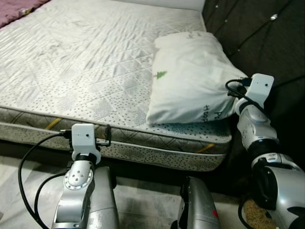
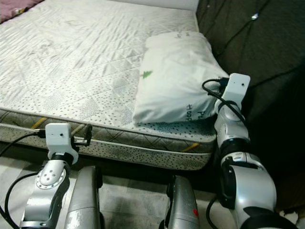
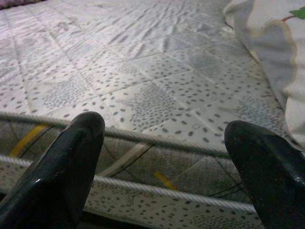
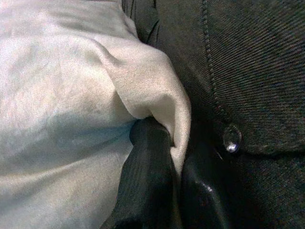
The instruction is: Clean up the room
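Observation:
A white pillow (image 1: 190, 76) with a small green tree print lies on the right end of the bare mattress (image 1: 86, 62), against the dark headboard. My right gripper (image 4: 174, 152) is shut on a fold of fabric at the pillow's (image 4: 71, 95) near right corner, squeezed between pillow and headboard (image 4: 248, 71). My left gripper (image 3: 164, 138) is open with nothing between its fingers. It hovers low in front of the mattress's near side edge (image 3: 157, 143), left of the pillow.
The dark tufted headboard (image 1: 257, 38) with shiny buttons runs along the right. A purple blanket (image 1: 14, 12) shows at the far left corner of the mattress. Pale tiled floor (image 1: 28, 191) lies below the bed edge.

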